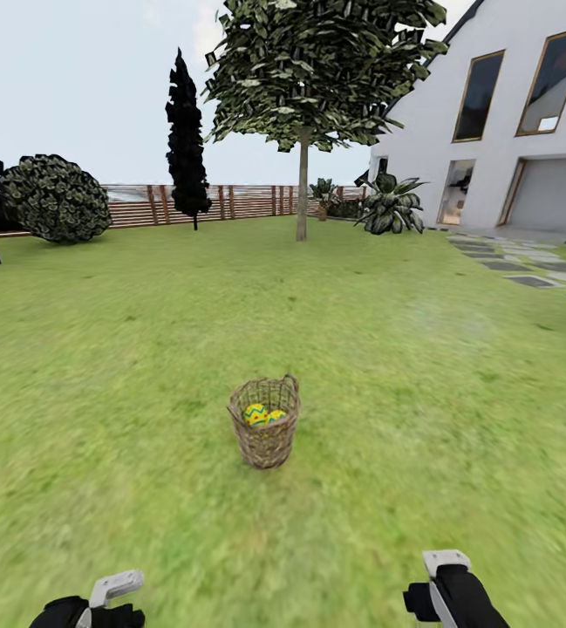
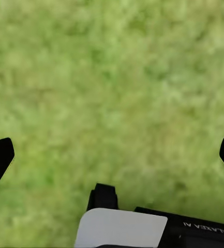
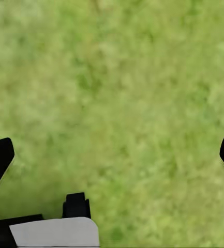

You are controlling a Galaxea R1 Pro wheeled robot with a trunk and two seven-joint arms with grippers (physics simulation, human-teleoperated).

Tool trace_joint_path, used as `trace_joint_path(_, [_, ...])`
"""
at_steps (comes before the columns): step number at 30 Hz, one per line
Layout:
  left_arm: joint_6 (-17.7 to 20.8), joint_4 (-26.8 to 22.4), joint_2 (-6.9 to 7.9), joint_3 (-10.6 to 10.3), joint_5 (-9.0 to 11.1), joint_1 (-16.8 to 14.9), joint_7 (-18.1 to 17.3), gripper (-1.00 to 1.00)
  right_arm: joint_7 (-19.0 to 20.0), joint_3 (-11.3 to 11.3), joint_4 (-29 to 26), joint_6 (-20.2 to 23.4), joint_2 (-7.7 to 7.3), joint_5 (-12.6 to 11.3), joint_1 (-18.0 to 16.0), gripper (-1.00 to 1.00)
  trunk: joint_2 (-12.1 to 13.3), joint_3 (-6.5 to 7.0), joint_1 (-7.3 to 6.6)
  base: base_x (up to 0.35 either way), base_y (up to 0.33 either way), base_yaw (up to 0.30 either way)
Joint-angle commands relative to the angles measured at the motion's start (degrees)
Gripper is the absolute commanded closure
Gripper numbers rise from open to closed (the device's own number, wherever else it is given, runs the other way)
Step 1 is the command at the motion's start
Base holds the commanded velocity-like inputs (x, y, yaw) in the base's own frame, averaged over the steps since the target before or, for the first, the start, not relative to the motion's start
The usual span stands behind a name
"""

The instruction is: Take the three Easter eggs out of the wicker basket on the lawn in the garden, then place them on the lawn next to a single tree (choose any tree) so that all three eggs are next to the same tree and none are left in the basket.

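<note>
**Head view: basket on lawn, two arms low**

Head view is showing one wicker basket (image 1: 265, 423) standing on the lawn (image 1: 126, 349), two Easter eggs (image 1: 263, 414) visibly lying inside. One tree (image 1: 302, 187) is rising well beyond. Left gripper (image 2: 112, 155) and right gripper (image 3: 112, 155) are hanging over grass, jaws spread wide, holding nothing.

The lawn (image 1: 126, 349) carries a wicker basket (image 1: 265, 436) standing upright on the grass; a tree (image 1: 302, 187) rises well beyond.
</note>
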Motion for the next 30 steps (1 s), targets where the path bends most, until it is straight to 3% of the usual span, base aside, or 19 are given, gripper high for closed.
trace_joint_path(1, [0.30,-0.01,0.03,0.48,0.28,-0.05,0.03,-1.00,-0.35,-0.04,0.67,0.23,-0.06,-0.39,-0.03,-1.00,-0.03,-0.06,0.04,0.348,0.000,0.005])
trace_joint_path(5, [0.45,-0.04,0.09,1.04,0.17,-0.09,-0.08,-1.00,-0.04,-0.35,5.08,0.35,-0.96,-0.61,-0.05,-1.00,-0.03,-0.06,0.04,0.348,0.000,0.141])
trace_joint_path(9, [0.64,-0.13,-0.02,1.14,0.27,-0.10,-0.22,-1.00,0.62,-0.39,6.84,0.27,-3.41,-0.79,-0.06,-1.00,-0.03,-0.06,0.04,0.348,0.000,0.107])
trace_joint_path(16, [0.81,0.10,0.00,1.18,0.20,-0.10,-0.22,-1.00,1.00,-0.26,7.13,-0.53,-3.39,-0.71,-0.04,-1.00,-0.03,-0.46,0.04,0.348,0.000,0.049])
trace_joint_path(19, [0.83,0.19,0.16,1.29,0.15,-0.10,-0.20,-1.00,0.99,-0.39,7.10,-1.97,-4.40,-0.65,-0.04,-1.00,-0.03,-0.73,0.04,0.348,0.000,0.022])
trace_joint_path(22, [0.82,0.39,0.22,1.32,0.05,-0.10,-0.15,-1.00,1.64,-0.49,7.11,-2.50,-6.43,-0.80,-0.04,-1.00,-0.03,-1.01,0.04,0.348,0.000,0.005])
trace_joint_path(24, [0.82,0.48,0.13,1.24,0.03,-0.10,-0.07,-1.00,4.85,-0.68,7.20,-2.58,-8.18,-0.92,-0.04,-1.00,-0.03,-1.19,0.04,0.348,0.000,0.002])
trace_joint_path(27, [0.78,0.55,-0.01,1.13,0.01,-0.10,0.00,-1.00,13.65,-1.06,7.77,-2.64,-11.17,-1.16,-0.04,-1.00,-0.03,-1.47,0.04,0.348,0.000,0.008])
trace_joint_path(30, [0.79,0.87,0.22,1.36,0.05,-0.10,0.02,-1.00,16.31,-1.28,9.05,-2.91,-11.94,-1.02,-0.05,-1.00,-0.03,-1.75,0.04,0.348,0.000,0.057])
